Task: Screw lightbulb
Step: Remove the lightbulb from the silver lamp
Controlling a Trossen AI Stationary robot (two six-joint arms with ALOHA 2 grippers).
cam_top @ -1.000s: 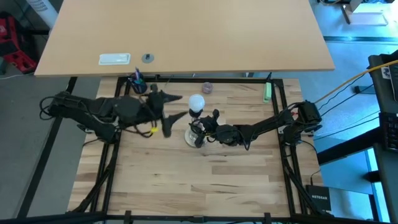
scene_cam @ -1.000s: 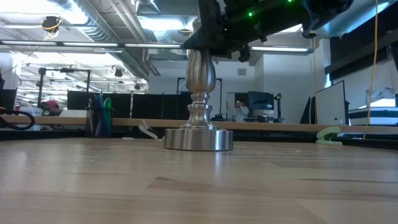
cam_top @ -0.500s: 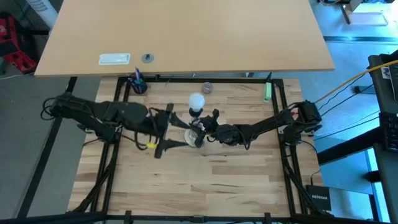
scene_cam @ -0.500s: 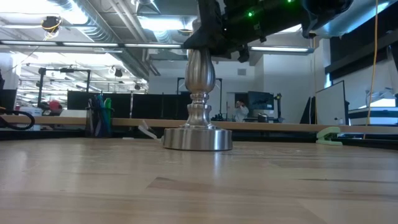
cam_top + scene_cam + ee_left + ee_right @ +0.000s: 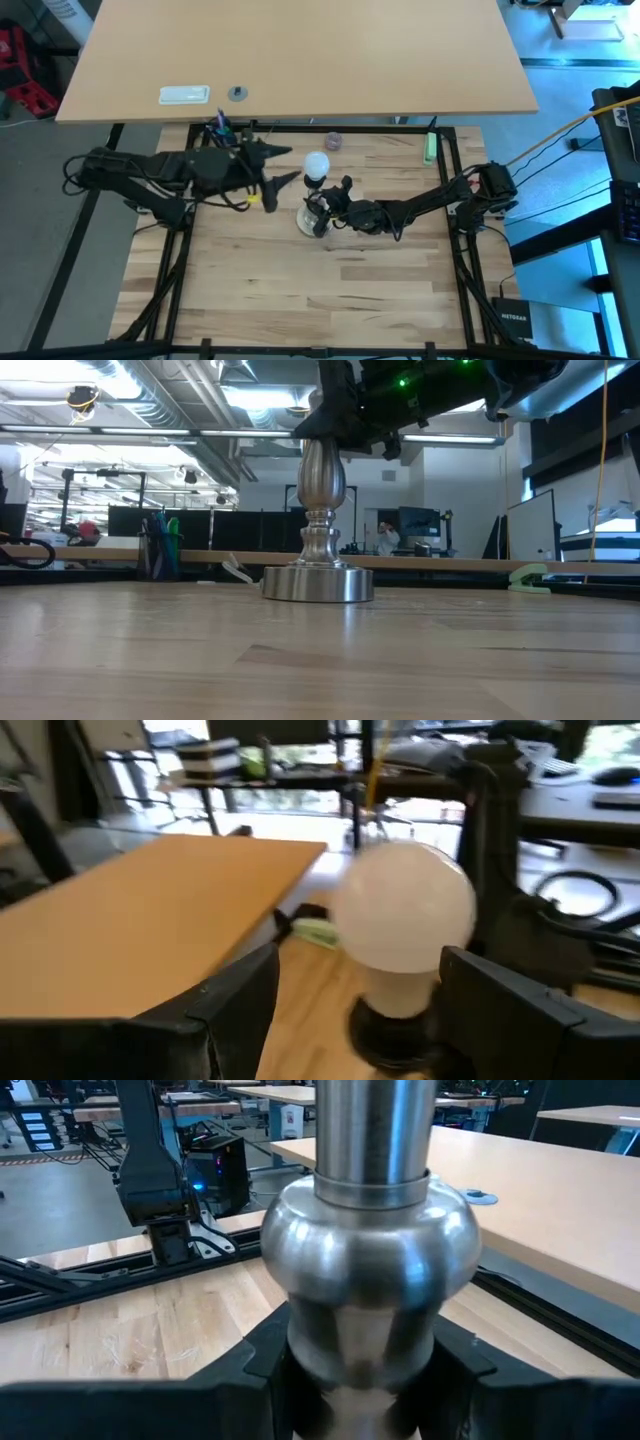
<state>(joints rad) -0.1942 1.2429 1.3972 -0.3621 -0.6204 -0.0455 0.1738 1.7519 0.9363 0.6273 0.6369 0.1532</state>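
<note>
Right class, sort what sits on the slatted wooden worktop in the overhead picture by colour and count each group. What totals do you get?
White: 1, the lightbulb
Silver: 1, the lamp stand
Green: 1, a small green piece by the far right rail
Pale purple: 1, a small round knob
Dark blue: 1, a cup of pens at the far left corner
Total: 5

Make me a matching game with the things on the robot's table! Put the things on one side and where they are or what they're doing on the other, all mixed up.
Things:
1. lightbulb
2. left hand
3. right hand
4. green object

Places or states:
A. shut on the metal lamp stand
B. open, just beside the bulb
C. sitting on top of the stand
D. lying near the table's far right edge

Pairs: 1-C, 2-B, 3-A, 4-D
</note>
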